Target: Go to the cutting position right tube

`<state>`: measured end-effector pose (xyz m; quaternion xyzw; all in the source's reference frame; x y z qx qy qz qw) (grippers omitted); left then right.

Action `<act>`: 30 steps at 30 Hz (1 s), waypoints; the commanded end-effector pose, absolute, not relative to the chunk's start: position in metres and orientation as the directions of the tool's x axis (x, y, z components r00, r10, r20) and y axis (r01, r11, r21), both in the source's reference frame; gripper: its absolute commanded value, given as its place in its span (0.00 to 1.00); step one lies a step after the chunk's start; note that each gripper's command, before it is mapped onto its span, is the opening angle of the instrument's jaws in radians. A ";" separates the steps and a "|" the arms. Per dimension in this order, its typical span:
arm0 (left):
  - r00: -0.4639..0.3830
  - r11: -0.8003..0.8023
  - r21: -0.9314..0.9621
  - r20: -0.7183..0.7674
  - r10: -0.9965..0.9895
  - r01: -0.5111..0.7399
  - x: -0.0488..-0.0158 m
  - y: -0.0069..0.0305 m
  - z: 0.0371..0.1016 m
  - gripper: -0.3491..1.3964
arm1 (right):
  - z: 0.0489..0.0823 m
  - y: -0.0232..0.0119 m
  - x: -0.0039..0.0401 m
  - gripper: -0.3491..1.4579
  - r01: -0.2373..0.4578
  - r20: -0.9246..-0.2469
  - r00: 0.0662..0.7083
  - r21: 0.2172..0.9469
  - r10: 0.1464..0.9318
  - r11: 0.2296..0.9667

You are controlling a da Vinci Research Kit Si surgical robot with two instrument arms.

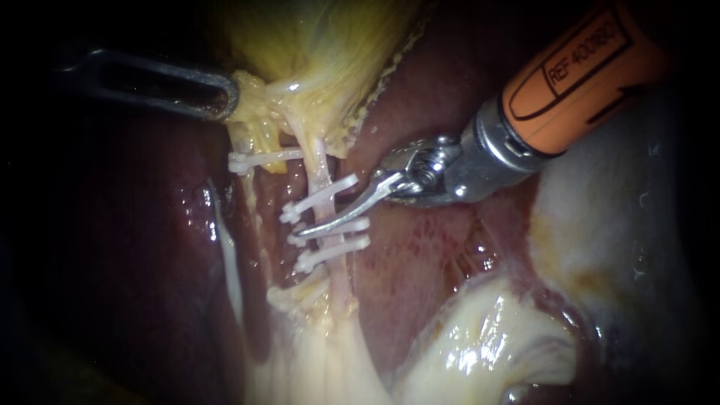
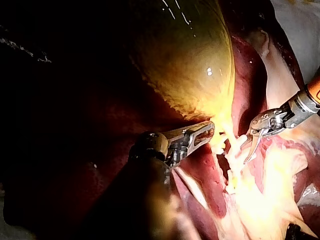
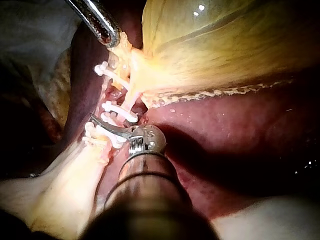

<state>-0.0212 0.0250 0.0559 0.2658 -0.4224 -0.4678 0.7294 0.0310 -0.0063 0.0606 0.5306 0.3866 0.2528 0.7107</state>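
Yellow gallbladder tissue [image 1: 255,90] is clamped by the slotted left instrument [image 1: 229,96]; the curved right instrument's [image 1: 319,225] jaw gap cannot be told. Flanking white clips [image 1: 330,253] could be nicked by drift.

Dark red liver [image 1: 135,285] carries all; yellow gallbladder [image 1: 322,45] and clipped tubes [image 1: 322,161] lie on it.

The glossy dark-red liver [image 1: 150,255] bears the taut yellow-green gallbladder [image 1: 315,45] at its upper edge. Wet, pale-yellow fatty tissue [image 1: 480,345] lies along its lower edge. A whitish mass [image 1: 630,225], its material unclear, borders its right edge. A white plastic clip [image 1: 259,160] crosses a thin pale strand below the gallbladder.
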 end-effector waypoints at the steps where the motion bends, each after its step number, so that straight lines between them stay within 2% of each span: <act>1: 0.205 0.421 0.783 0.368 -0.907 0.458 -0.0212 0.0250 0.0559 0.00 | 0.0608 -0.0063 0.0313 0.95 0.054 -0.278 0.566 0.952 0.776 0.302; 6: 0.205 0.421 0.783 0.368 -0.907 0.458 -0.0213 0.0250 0.0559 0.00 | 0.0616 -0.0068 0.0322 0.95 0.105 -0.328 0.539 0.940 0.776 0.324; 14: 0.205 0.421 0.783 0.368 -0.907 0.458 -0.0213 0.0250 0.0559 0.00 | 0.0621 -0.0072 0.0336 0.94 0.240 -0.495 0.460 0.869 0.737 0.433; 21: 0.205 0.421 0.783 0.368 -0.907 0.458 -0.0213 0.0250 0.0559 0.00 | 0.0618 -0.0074 0.0340 0.94 0.309 -0.592 0.405 0.806 0.697 0.505; 24: 0.205 0.421 0.783 0.368 -0.907 0.459 -0.0213 0.0250 0.0559 0.00 | 0.0616 -0.0075 0.0343 0.94 0.326 -0.625 0.392 0.781 0.675 0.533; 30: 0.205 0.421 0.783 0.367 -0.907 0.459 -0.0214 0.0250 0.0559 0.00 | 0.0609 -0.0082 0.0346 0.94 0.342 -0.641 0.384 0.767 0.664 0.542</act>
